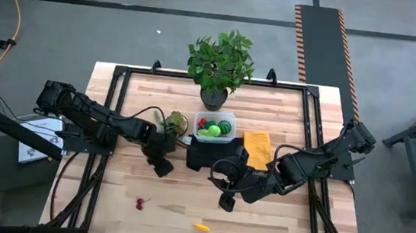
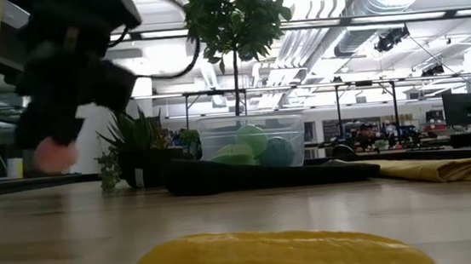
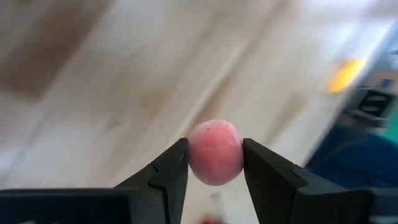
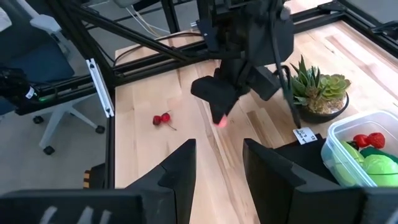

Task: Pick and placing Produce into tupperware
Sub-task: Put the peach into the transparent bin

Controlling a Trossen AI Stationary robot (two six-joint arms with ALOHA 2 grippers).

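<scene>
High view: the left hand point(image 1: 163, 168) hangs over the wooden bench point(image 1: 275, 215), near the clear plastic tupperware box point(image 1: 215, 126) already holding green and red produce. Red cherries point(image 1: 140, 202) and a yellow piece point(image 1: 201, 227) lie loose.

Low view: a round pink fruit point(image 2: 54, 154) rides clear of the bench.

Left wrist view: both fingers point(image 3: 168, 171) pinch that fruit; carry it level, release only above the box.

Right wrist view: the right hand point(image 4: 217, 165) stands part open, empty.
</scene>
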